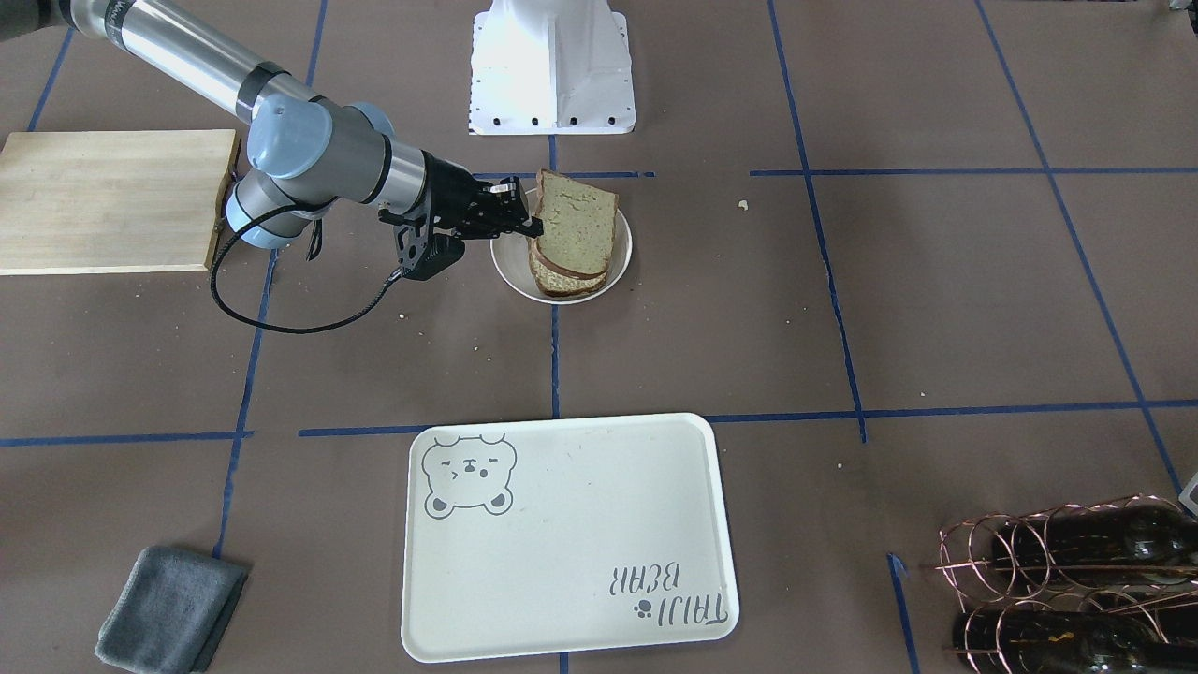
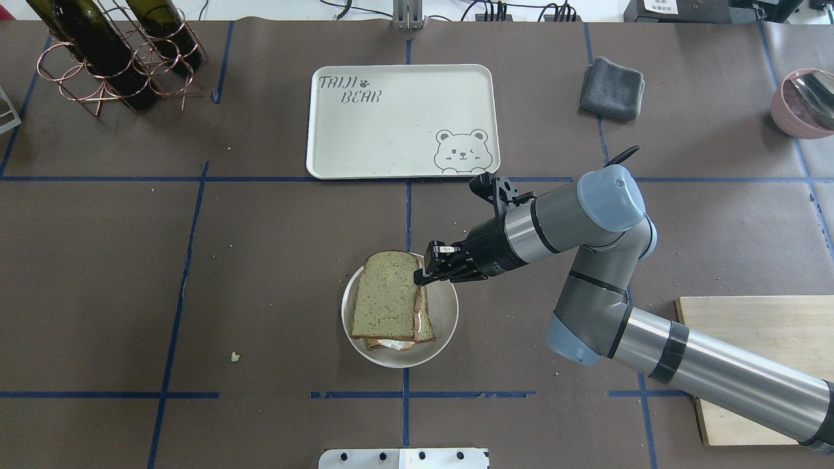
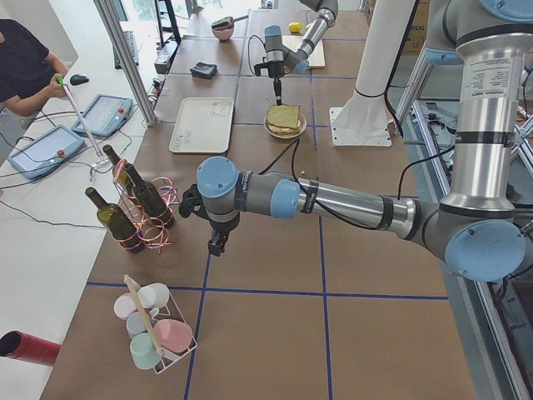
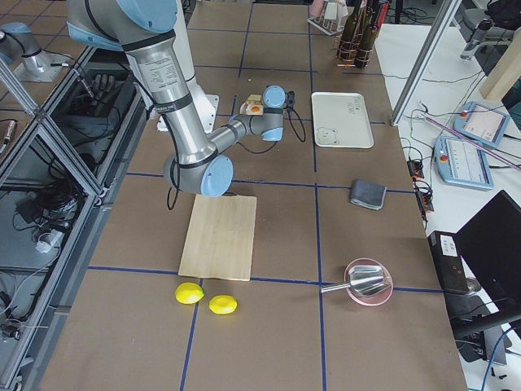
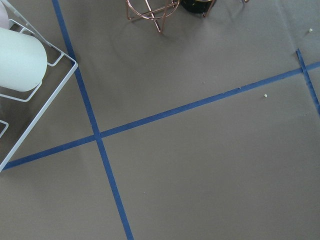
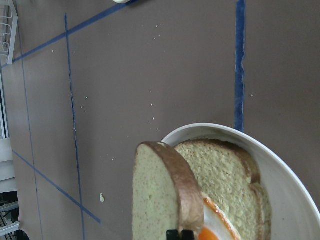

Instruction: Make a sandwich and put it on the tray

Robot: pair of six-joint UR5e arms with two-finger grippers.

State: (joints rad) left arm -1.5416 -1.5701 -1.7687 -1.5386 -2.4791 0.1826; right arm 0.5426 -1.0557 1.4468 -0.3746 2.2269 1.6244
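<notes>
The sandwich lies on a small round white plate [image 2: 443, 306] at mid-table. The top bread slice [image 2: 384, 293] is tilted, its right edge raised over the lower slice [image 6: 225, 170] and the fried egg [image 6: 215, 225]. My right gripper [image 2: 422, 277] is shut on the top slice's edge; it also shows in the front view [image 1: 533, 227], and its fingertips [image 6: 180, 234] pinch the crust. The white bear tray [image 2: 391, 130] lies beyond the plate with nothing on it. My left gripper [image 3: 215, 247] hangs over bare table near the wine bottles; it is wide open.
A wooden board [image 2: 749, 339] lies under my right arm. A grey cloth [image 2: 612, 88] lies right of the tray. A copper rack with wine bottles [image 2: 117, 58] stands at the far left. A pink bowl [image 2: 805, 101] sits at the far right. Two lemons [image 4: 189, 293] lie beyond the board.
</notes>
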